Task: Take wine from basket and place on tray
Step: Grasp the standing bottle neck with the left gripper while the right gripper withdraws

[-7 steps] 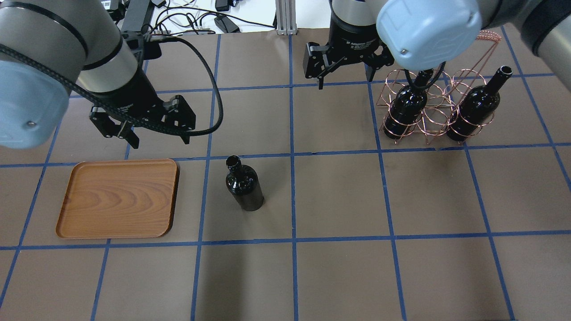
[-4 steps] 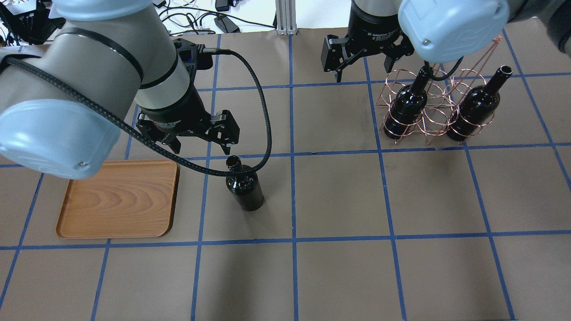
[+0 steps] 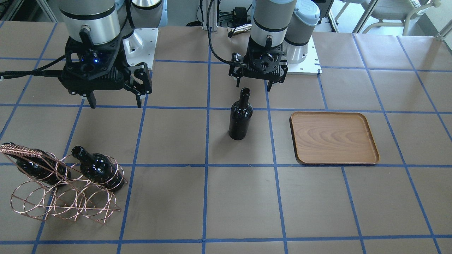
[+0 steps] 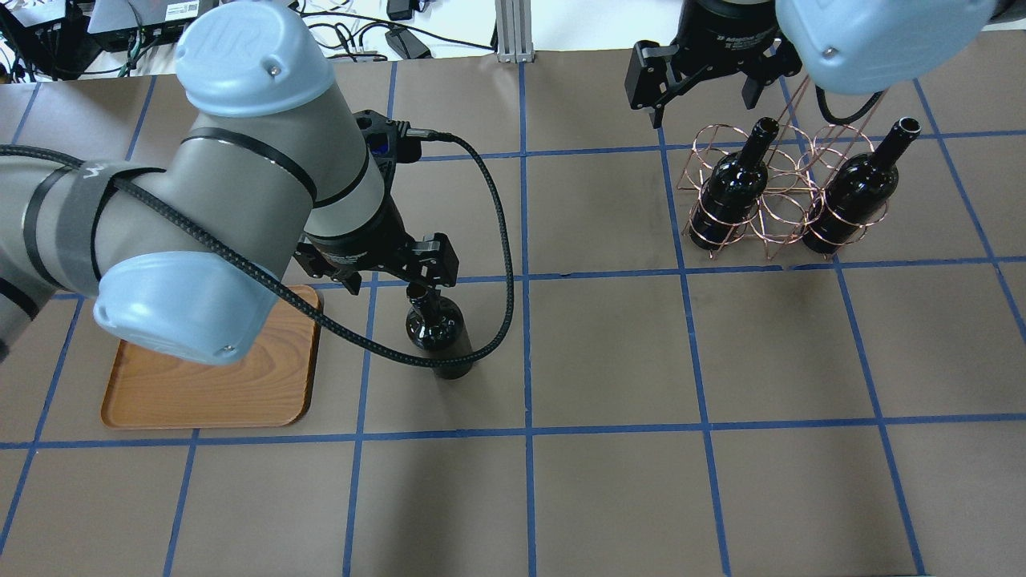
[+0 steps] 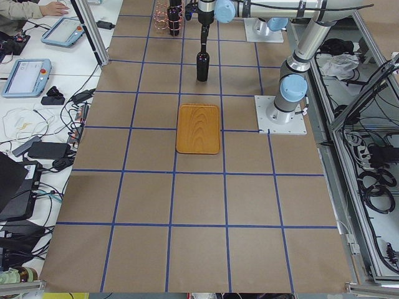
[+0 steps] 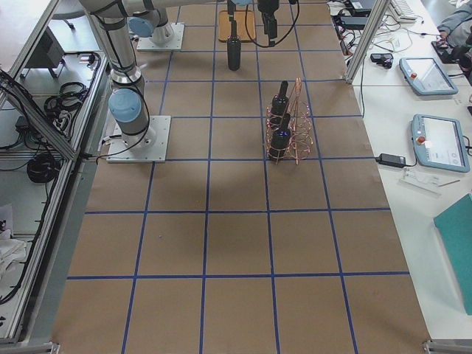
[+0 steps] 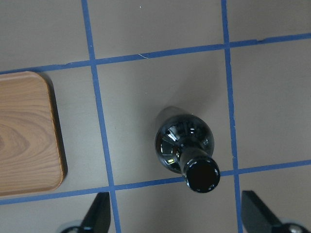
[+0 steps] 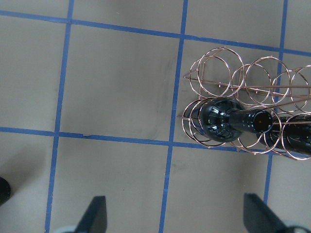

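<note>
One wine bottle (image 4: 438, 332) stands upright on the table right of the wooden tray (image 4: 264, 385); it also shows in the front view (image 3: 240, 118) and the left wrist view (image 7: 183, 143). My left gripper (image 4: 394, 280) is open and empty, just above the bottle's mouth on the robot's side, not touching it. The copper wire basket (image 4: 776, 210) at the far right holds two more bottles (image 4: 733, 188) (image 4: 859, 188). My right gripper (image 4: 701, 86) is open and empty, beyond the basket's left end. The tray (image 3: 333, 137) is bare.
Brown paper with blue tape lines covers the table (image 4: 609, 361). My left arm's elbow (image 4: 184, 304) hangs over the tray's far corner. A black cable (image 4: 497, 240) loops from the left wrist past the standing bottle. The basket's twisted handle (image 3: 21, 151) rises above its rings.
My left arm has swung right from beyond the tray to above the standing bottle. My right gripper has moved right and away, toward the basket's far side. Both stay open.
</note>
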Controlling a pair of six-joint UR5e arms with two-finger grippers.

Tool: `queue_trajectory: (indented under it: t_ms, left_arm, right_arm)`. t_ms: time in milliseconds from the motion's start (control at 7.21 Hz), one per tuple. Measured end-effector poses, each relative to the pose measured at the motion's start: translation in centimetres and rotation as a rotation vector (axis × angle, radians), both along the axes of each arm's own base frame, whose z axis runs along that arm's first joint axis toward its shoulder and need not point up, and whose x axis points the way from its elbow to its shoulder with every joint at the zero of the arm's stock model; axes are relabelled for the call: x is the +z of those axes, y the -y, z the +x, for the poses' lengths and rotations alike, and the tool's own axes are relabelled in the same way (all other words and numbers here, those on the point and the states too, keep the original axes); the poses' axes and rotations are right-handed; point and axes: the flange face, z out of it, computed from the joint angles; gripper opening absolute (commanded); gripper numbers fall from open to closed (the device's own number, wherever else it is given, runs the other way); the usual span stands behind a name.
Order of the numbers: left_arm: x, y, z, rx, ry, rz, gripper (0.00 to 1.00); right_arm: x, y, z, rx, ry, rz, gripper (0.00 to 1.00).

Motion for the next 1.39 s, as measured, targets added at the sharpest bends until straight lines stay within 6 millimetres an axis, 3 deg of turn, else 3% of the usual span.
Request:
queue_trajectory:
  t_ms: [555,971,1388]
  left_arm:
    - [-2.6,1.2,-0.7,-0.005,0.007,0.033,0.86]
    - [-4.1,0.9,-2.3,-0.035,0.018,0.060,0.76]
    - [-4.2,0.7,-2.5,-0.060,0.027,0.066,0.68]
  right_arm:
    - [0.9,-0.4,-0.8,0.000,0.003,-0.016,1.00]
    - [-0.2,-0.7,-2.9,-0.016,0.003,0.008,1.00]
    - [-0.4,-0.8,-3.2,-0.017,0.033,0.018,1.00]
